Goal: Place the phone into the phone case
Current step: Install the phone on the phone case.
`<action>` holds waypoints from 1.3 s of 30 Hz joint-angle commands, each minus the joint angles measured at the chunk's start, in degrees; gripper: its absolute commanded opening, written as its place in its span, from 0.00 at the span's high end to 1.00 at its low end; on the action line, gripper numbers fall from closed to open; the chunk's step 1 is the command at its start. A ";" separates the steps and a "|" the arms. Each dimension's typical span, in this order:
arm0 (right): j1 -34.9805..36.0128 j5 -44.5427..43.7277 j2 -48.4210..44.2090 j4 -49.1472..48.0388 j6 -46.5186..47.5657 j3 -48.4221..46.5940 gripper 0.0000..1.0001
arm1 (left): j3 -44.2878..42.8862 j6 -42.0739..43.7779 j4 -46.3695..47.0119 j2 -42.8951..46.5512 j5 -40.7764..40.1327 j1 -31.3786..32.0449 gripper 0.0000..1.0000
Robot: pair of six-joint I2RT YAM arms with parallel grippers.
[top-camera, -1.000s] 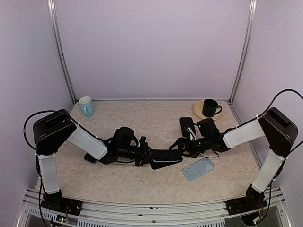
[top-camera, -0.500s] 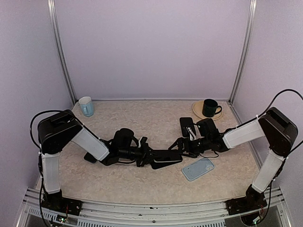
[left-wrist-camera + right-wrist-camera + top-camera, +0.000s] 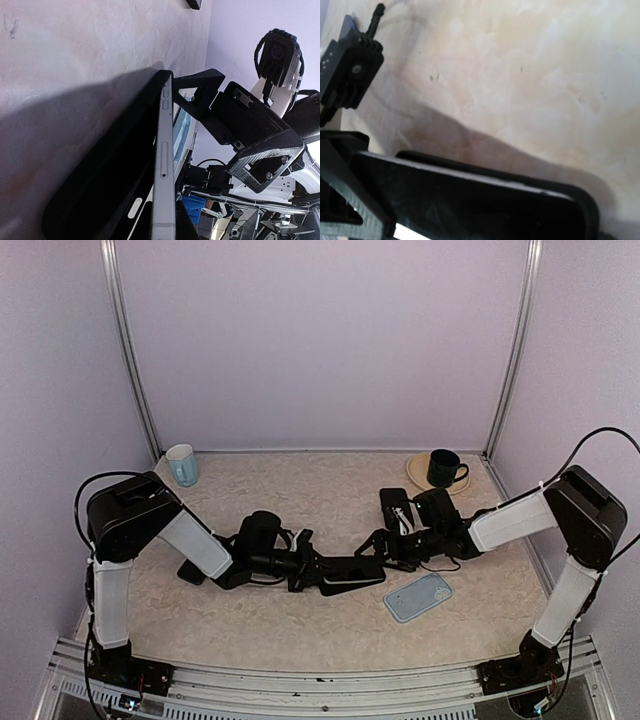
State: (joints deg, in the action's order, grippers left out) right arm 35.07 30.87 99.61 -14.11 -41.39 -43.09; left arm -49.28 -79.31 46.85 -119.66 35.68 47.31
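A black phone with a silver edge [image 3: 352,576] [image 3: 164,150] hangs low over the table's middle, tilted on its long side. A black phone case [image 3: 115,170] [image 3: 510,177] lies along its table-facing side. I cannot tell how deep the phone sits in the case. My left gripper [image 3: 306,574] [image 3: 165,227] is shut on the phone's left end. The right gripper [image 3: 379,551] is open and wide at the phone's right end. One of its fingers [image 3: 200,82] is at the phone's far corner and the other finger [image 3: 265,160] stands well off.
A light blue flat case or phone [image 3: 418,597] lies on the table to the right and nearer the arms' bases than the held phone. A pale blue mug [image 3: 182,465] stands back left. A dark green mug [image 3: 444,468] on a saucer stands back right. The walls are close on both sides.
The left arm's shoulder and upper link have shifted a little to the right. The phone and both grippers have barely moved.
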 commanded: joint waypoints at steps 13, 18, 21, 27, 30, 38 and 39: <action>2.26 3.13 -1.74 8.82 4.80 -2.31 0.00 | 2.17 4.67 0.19 -1.23 -0.47 0.65 1.00; -0.31 2.42 -6.10 10.90 5.91 -1.82 0.00 | 3.80 3.72 8.23 -0.52 0.76 -0.14 1.00; -2.11 2.26 -8.07 12.12 6.50 -1.02 0.00 | 3.62 3.72 11.65 -0.24 1.92 -0.48 1.00; -4.83 2.42 -10.42 13.40 7.40 0.55 0.00 | 2.62 3.83 15.36 -0.22 3.87 -0.41 1.00; -5.65 2.68 -10.71 13.49 7.68 1.07 0.00 | 2.60 3.81 16.94 -0.14 4.33 -0.47 1.00; -6.23 3.40 -11.31 13.76 8.15 0.99 0.00 | 2.35 3.01 21.39 -0.05 5.75 -0.38 1.00; -6.31 3.40 -11.48 13.76 8.29 1.07 0.00 | 2.29 2.94 21.67 -0.01 5.87 -0.38 1.00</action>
State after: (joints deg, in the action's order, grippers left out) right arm 29.45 33.47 90.04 -1.26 -34.09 -42.52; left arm -46.09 -76.55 60.58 -119.92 39.35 46.98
